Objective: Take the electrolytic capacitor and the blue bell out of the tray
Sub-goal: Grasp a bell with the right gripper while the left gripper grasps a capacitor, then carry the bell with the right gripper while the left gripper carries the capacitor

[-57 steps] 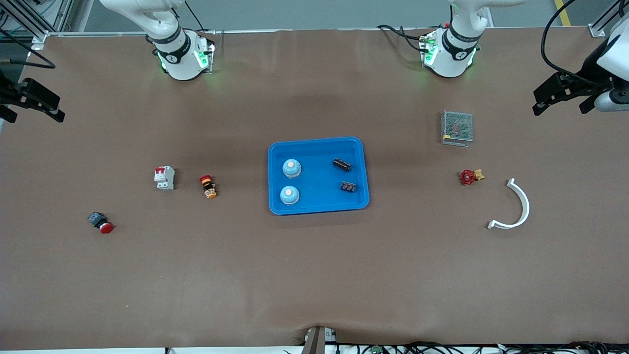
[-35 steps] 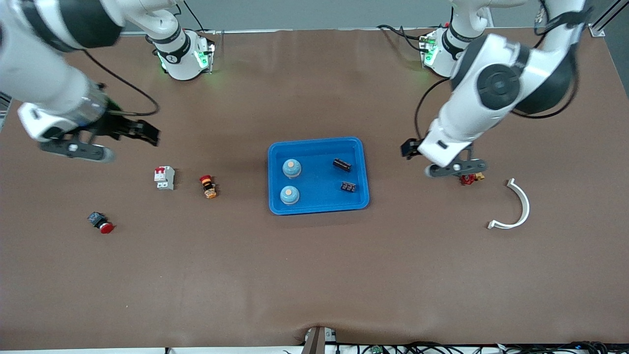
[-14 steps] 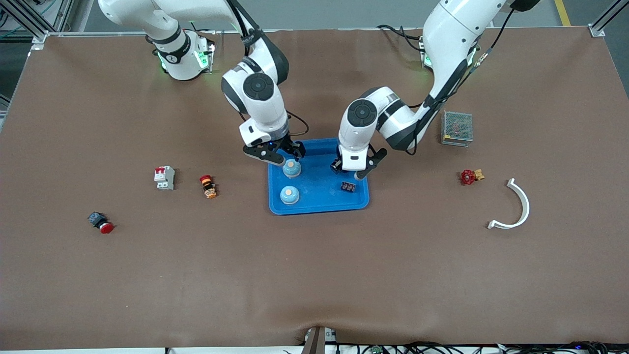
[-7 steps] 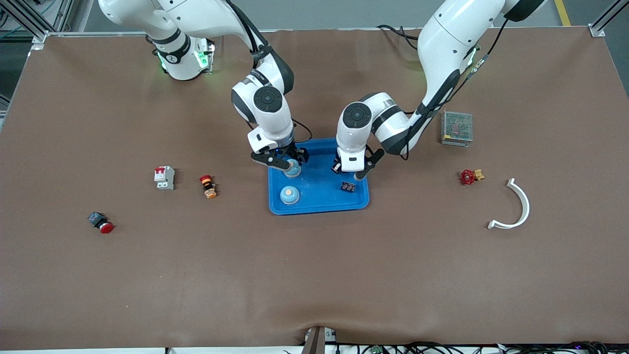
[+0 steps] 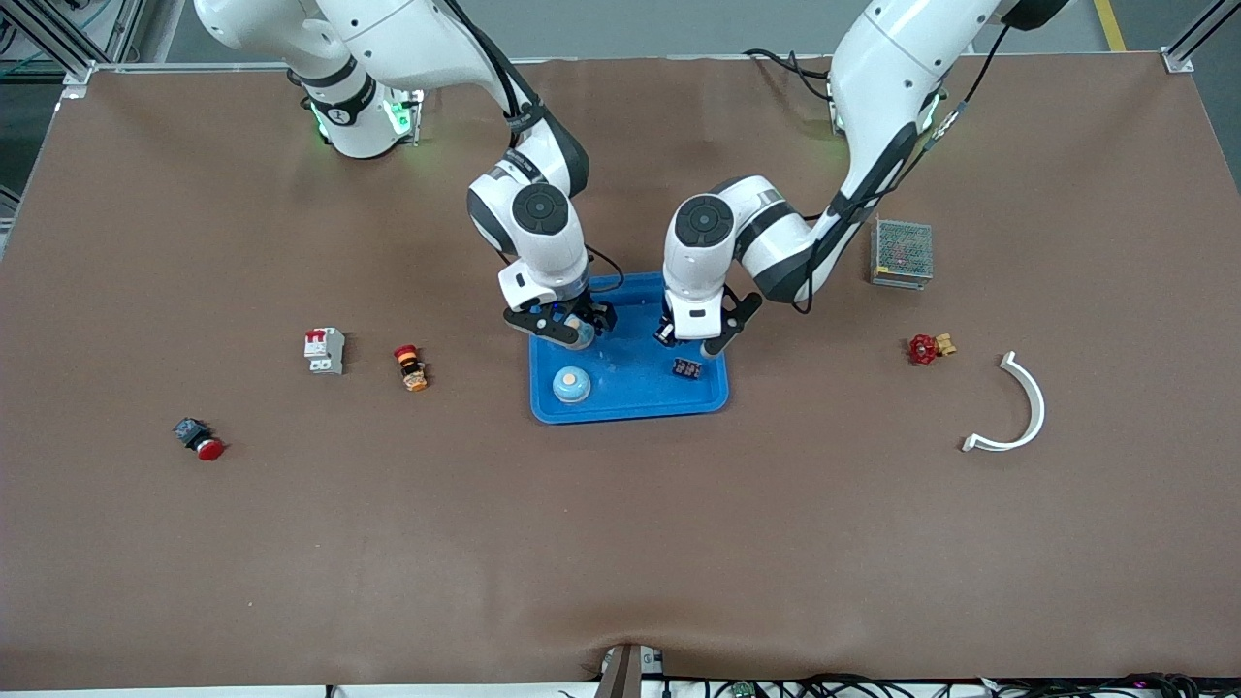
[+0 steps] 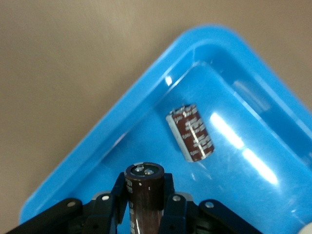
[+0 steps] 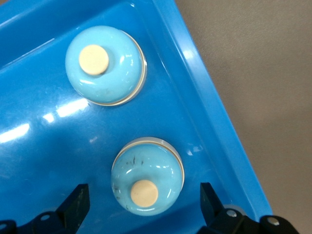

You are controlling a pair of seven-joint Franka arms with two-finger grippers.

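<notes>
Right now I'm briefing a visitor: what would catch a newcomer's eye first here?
The bright blue tray mid-table, with both arms bent down into it. The left pincer is shut on a dark capacitor; a second capacitor lies in the tray. The right pincer stands open around a pale blue bell.

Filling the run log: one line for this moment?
left pincer: shut on capacitor | right pincer: open, straddling bell | both over blue tray

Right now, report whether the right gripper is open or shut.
Open. In the right wrist view the right gripper's fingers stand wide apart on either side of the bell in the blue tray, not touching it.
</notes>
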